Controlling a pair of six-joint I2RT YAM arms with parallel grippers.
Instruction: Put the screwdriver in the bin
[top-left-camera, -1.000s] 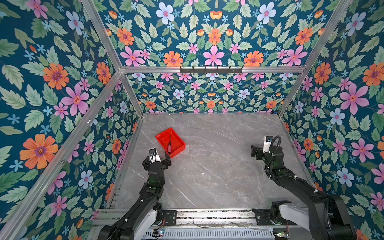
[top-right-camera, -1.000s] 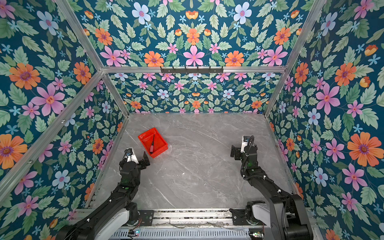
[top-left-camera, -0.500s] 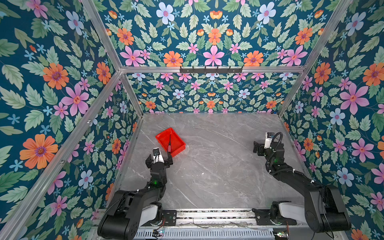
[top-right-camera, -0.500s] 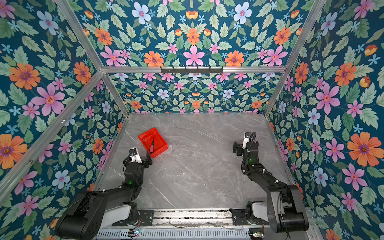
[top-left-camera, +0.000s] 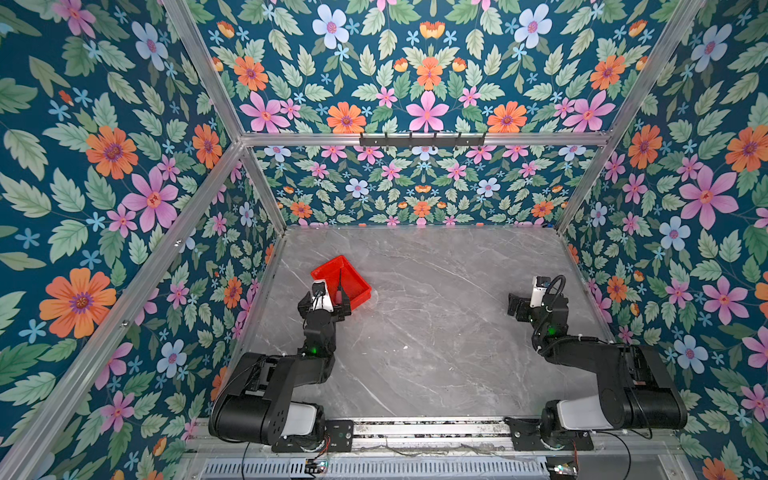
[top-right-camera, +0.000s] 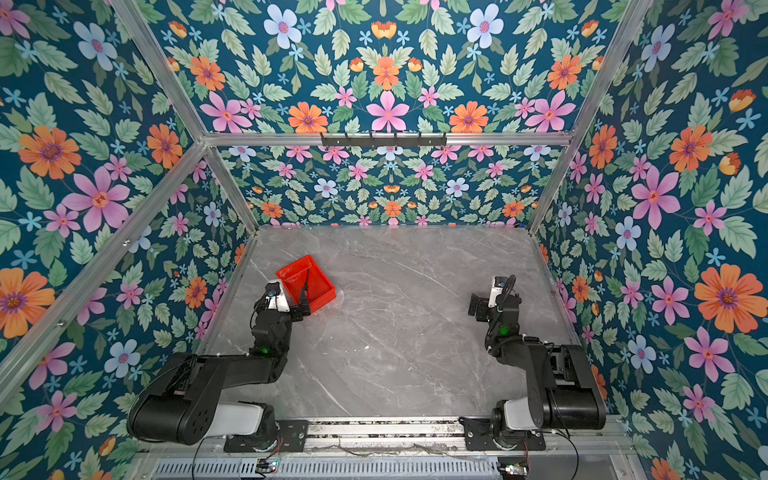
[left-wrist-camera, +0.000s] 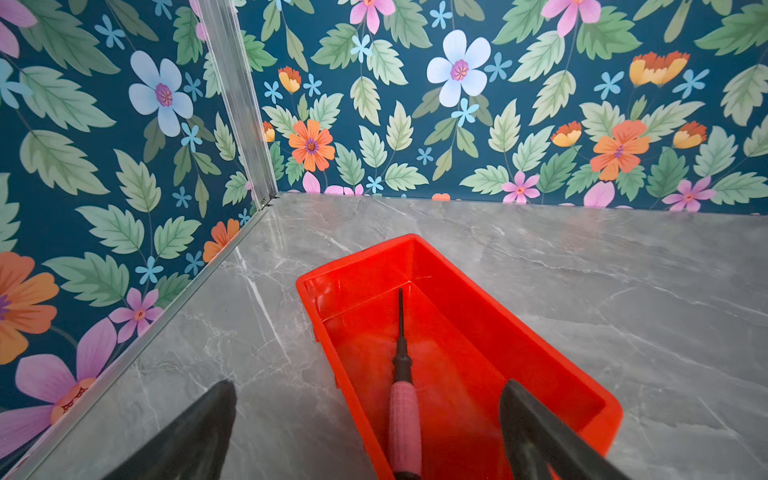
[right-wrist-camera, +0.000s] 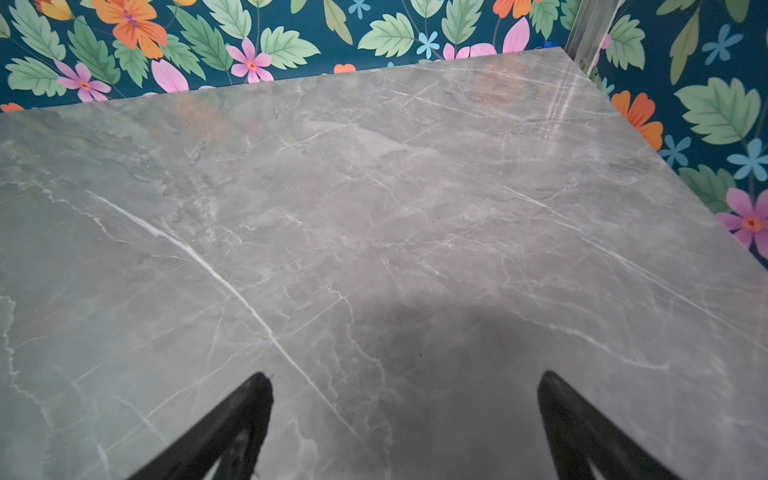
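Note:
The red bin sits on the grey marble table near the left wall. The screwdriver lies flat inside it; the left wrist view shows its thin black shaft and pinkish-red handle along the floor of the bin. My left gripper hovers at the bin's near end, open and empty, one finger over the bin and one over the table. My right gripper is open over bare table at the right.
Floral walls with aluminium posts close in the table on three sides. A black hook rail hangs on the back wall. Both arms' bases stand on the front rail.
Both arms have folded up higher near the front rail. The grippers have stayed open and almost in place. The screwdriver and bin have not moved.

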